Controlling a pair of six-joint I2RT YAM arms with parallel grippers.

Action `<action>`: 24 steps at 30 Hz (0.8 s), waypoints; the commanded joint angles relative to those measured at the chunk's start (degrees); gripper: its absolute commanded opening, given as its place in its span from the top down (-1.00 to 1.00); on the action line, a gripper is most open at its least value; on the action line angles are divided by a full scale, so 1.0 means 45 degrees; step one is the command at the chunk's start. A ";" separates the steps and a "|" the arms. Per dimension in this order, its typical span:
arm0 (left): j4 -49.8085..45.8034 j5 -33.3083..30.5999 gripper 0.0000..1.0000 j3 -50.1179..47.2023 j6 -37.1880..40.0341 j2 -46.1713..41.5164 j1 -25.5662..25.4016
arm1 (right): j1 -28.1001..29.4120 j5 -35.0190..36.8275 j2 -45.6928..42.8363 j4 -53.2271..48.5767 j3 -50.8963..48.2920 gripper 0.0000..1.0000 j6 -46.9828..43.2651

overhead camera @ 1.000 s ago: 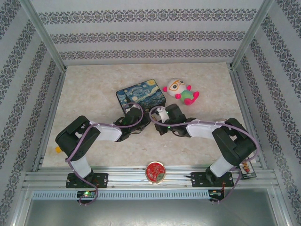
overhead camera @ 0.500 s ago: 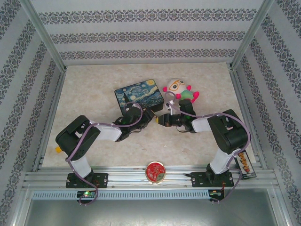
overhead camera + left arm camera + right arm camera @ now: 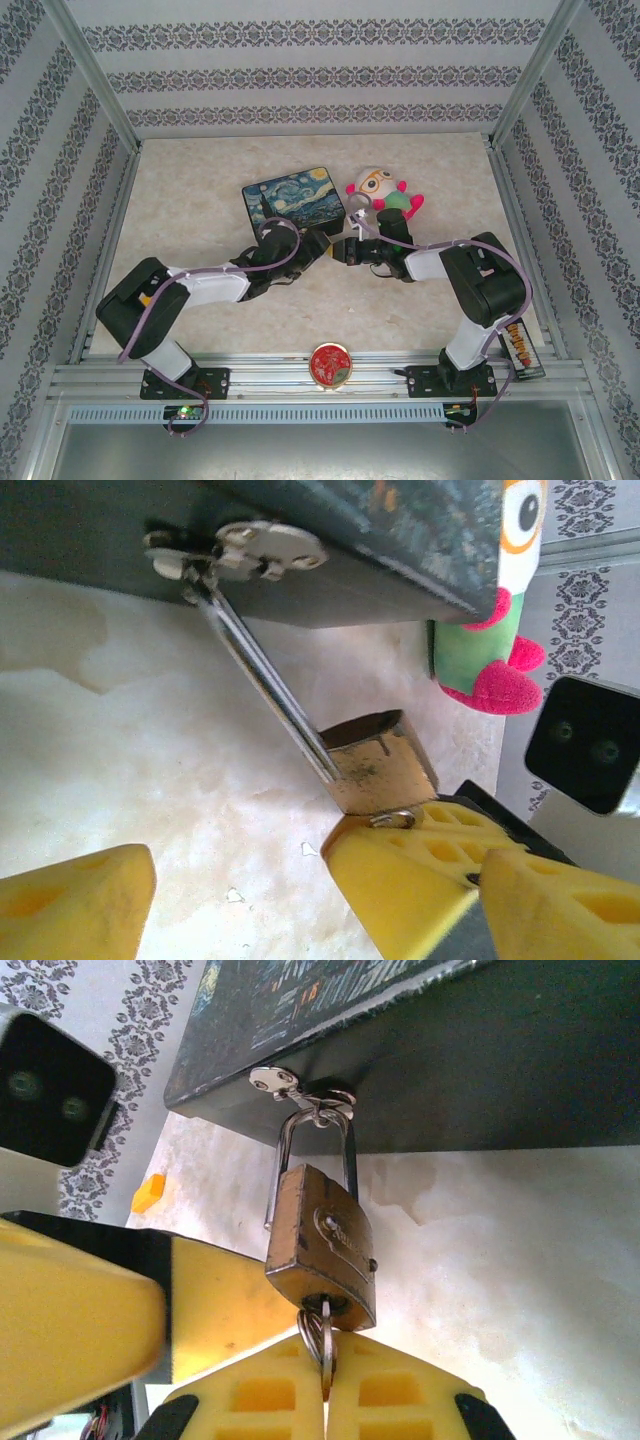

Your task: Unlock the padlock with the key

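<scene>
The small brass padlock (image 3: 320, 1245) hangs by its silvery shackle (image 3: 350, 1150) from the hasp on the front of the starry-night tin box (image 3: 295, 197). The shackle's left leg ends free beside the body. The key (image 3: 322, 1355) sits in the keyhole, and my right gripper (image 3: 322, 1385) is shut on it from below. In the left wrist view the padlock (image 3: 380, 760) lies between my left gripper's (image 3: 320, 910) wide-open fingers (image 3: 80, 900), which do not touch it. From above, both grippers (image 3: 318, 243) (image 3: 347, 250) meet at the box's front right corner.
A plush toy (image 3: 385, 195) with pink feet lies just right of the box, close behind my right wrist. A red round object (image 3: 330, 363) rests on the front rail. A small orange piece (image 3: 147, 1193) lies on the table to the left.
My left gripper has opened from shut to wide and let go of the padlock. The right arm swung back toward the toy, still holding the key.
</scene>
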 commanded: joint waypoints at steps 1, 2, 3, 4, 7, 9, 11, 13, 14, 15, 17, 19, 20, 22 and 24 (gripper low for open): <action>-0.1507 -0.0897 -0.96 0.0025 0.0630 -0.0720 -0.0075 | 0.0238 0.0514 0.0261 0.0454 0.0301 1.00 0.0011; -0.1739 -0.1039 -0.99 0.0078 0.0778 -0.0885 -0.0069 | 0.0300 0.0632 0.0281 0.0415 0.0297 1.00 0.0082; -0.2021 -0.1218 -0.99 0.0127 0.0988 -0.1123 -0.0069 | 0.0373 0.0792 0.0301 0.0366 0.0281 0.96 0.0172; -0.2298 -0.1393 -0.99 0.0178 0.1185 -0.1360 -0.0074 | 0.0468 0.1047 0.0319 0.0286 0.0281 0.88 0.0264; -0.3099 -0.1917 -0.99 0.0226 0.1615 -0.2098 -0.0073 | 0.0768 0.1690 0.0379 0.0185 0.0205 0.75 0.0406; -0.3509 -0.2281 -0.99 0.0207 0.1882 -0.2601 -0.0088 | 0.0987 0.2129 0.0379 0.0037 0.0203 0.74 0.0391; -0.3818 -0.2664 -0.99 0.0143 0.2154 -0.3110 -0.0086 | 0.1189 0.2587 0.0379 -0.0173 0.0213 0.74 0.0285; -0.3948 -0.3018 -0.99 -0.0012 0.2358 -0.3621 -0.0071 | 0.1376 0.2912 0.0408 -0.0422 0.0259 0.73 0.0142; -0.3956 -0.3182 -0.99 -0.0116 0.2436 -0.3835 -0.0080 | 0.1438 0.2998 0.0435 -0.0483 0.0276 0.71 0.0100; -0.3984 -0.3353 -0.99 -0.0207 0.2491 -0.4083 -0.0071 | 0.1498 0.3098 0.0482 -0.0578 0.0310 0.69 0.0043; -0.4072 -0.3641 -0.99 -0.0412 0.2576 -0.4512 -0.0074 | 0.1611 0.3315 0.0550 -0.0751 0.0322 0.61 -0.0045; -0.4270 -0.3877 -0.99 -0.0513 0.2673 -0.4850 -0.0069 | 0.1690 0.3470 0.0594 -0.0824 0.0301 0.56 -0.0100; -0.4439 -0.4004 -0.99 -0.0540 0.2743 -0.4998 -0.0069 | 0.1720 0.3530 0.0613 -0.0841 0.0263 0.51 -0.0115; -0.4807 -0.4223 -0.99 -0.0555 0.2864 -0.5281 -0.0069 | 0.1808 0.3646 0.0566 -0.0852 0.0189 0.47 -0.0120; -0.5088 -0.4410 -0.99 -0.0575 0.2997 -0.5516 -0.0059 | 0.1864 0.3744 0.0440 -0.0894 0.0107 0.45 -0.0120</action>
